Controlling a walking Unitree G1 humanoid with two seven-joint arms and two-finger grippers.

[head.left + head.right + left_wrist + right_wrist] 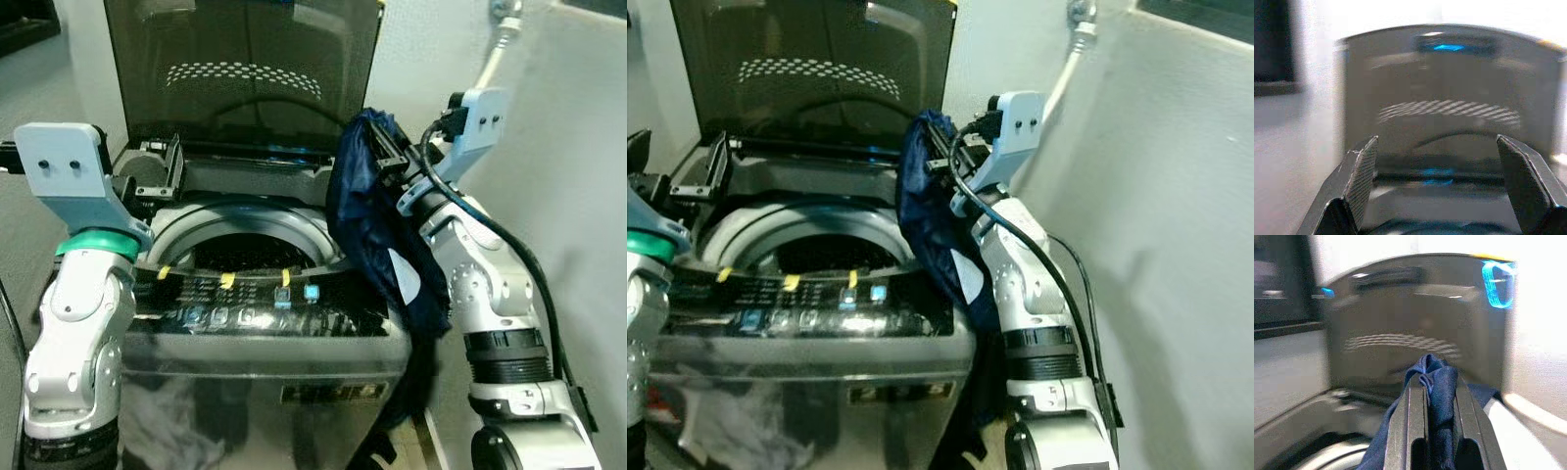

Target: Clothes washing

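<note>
Beside open washer (pixel 245 245), right claw (pixel 1440 396) pinching navy garment (pixel 377 225)

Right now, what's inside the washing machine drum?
The drum opening looks dark, with no laundry visible; its bottom is hidden. The navy garment hangs outside, held by the right gripper.

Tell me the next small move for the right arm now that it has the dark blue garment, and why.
Probably swing the right gripper leftward over the drum opening before letting go. It is shut on the dark blue garment, which hangs down outside the washer's right edge, so releasing here would likely drop it beside the machine. The lid is up, and the left gripper is open, holding nothing.
</note>
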